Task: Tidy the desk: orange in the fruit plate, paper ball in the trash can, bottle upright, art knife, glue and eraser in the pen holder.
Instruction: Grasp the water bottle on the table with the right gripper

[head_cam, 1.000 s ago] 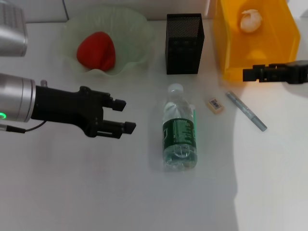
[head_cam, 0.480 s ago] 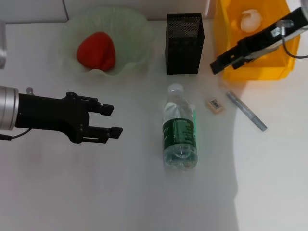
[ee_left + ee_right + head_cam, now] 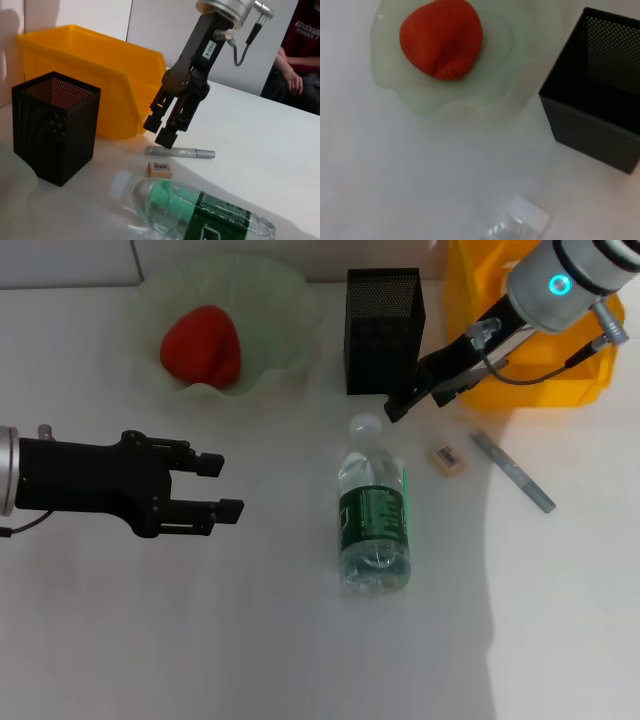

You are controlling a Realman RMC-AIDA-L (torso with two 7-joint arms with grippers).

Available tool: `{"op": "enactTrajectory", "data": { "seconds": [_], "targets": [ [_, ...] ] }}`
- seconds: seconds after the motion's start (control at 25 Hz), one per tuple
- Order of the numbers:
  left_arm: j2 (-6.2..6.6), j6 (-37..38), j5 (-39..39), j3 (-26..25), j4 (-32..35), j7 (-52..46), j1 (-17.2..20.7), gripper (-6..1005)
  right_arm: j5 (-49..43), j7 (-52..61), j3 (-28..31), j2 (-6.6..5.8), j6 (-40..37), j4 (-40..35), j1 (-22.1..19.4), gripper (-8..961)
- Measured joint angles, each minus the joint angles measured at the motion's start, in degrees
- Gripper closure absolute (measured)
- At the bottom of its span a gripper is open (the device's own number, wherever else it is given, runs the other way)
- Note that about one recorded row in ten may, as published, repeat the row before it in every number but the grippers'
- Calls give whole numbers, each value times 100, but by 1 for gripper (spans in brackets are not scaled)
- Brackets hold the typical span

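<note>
- Two grippers hang over a white desk; neither holds anything.
- Right gripper: it reaches in from the far right, its fingers spread a little and empty, poised above the bottle's white cap, between the pen holder and the eraser. My reading is that it is lining up on the bottle's neck, so as to stand it up.
- Left gripper: it hovers at the left, fingers apart and released, well away from the bottle, seemingly idle.
- Bottle: clear plastic with a green label, it lies on its side mid-desk, cap toward the far edge.
- Orange: it already sits in the pale green fruit plate, far left.
- Trash can: the yellow bin stands far right; the arm hides its inside.
- Eraser and a grey pen-like tool, perhaps the art knife, lie right of the bottle, not yet stowed in the pen holder.
</note>
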Motion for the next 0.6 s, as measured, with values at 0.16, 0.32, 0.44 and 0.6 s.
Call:
{"op": "enactTrajectory", "data": {
  "seconds": [0.16, 0.32, 0.44, 0.6],
  "targets": [
    [-28, -16, 0, -2, -3, 26, 15, 341, 0, 1, -6, 121, 439, 212, 13, 285],
    [-53, -40, -1, -5, -40, 56, 25, 339, 25, 4, -56, 236, 969, 532, 73, 288],
    [-59, -73, -3, -5, -130, 80, 16, 337, 62, 4, -63, 265, 1381, 872, 168, 289],
    [-61, -114, -7, -6, -273, 143, -18, 335, 282, -36, -68, 285, 1726, 1170, 209, 291]
  ]
}}
